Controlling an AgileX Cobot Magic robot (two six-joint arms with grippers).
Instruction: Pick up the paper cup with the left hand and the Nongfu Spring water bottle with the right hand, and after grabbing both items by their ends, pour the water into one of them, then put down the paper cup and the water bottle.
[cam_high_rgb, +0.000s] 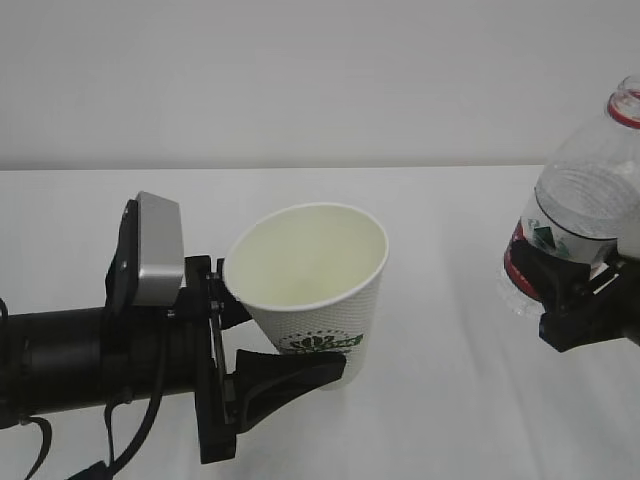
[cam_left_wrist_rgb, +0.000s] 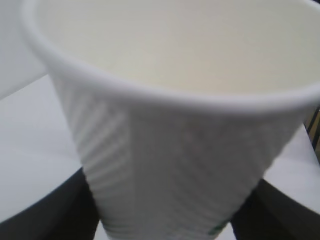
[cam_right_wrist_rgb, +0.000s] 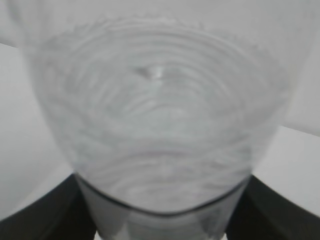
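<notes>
The white paper cup (cam_high_rgb: 318, 290) hangs tilted above the table, its cream mouth facing the camera and its green logo low on the wall. My left gripper (cam_high_rgb: 290, 365) is shut on the cup's lower end; in the left wrist view the cup (cam_left_wrist_rgb: 175, 150) fills the frame between two dark fingers (cam_left_wrist_rgb: 45, 215). At the right edge the Nongfu Spring water bottle (cam_high_rgb: 585, 195) leans with its red-ringed open neck up and right. My right gripper (cam_high_rgb: 575, 290) is shut on its labelled lower part. Water (cam_right_wrist_rgb: 160, 130) shows inside the bottle (cam_right_wrist_rgb: 160, 210) in the right wrist view. No stream is visible.
A white table (cam_high_rgb: 450, 400) lies under both arms, with a pale wall behind it. The left arm (cam_high_rgb: 80, 355) with its silver camera housing (cam_high_rgb: 155, 250) reaches in from the left edge. The space between cup and bottle holds nothing.
</notes>
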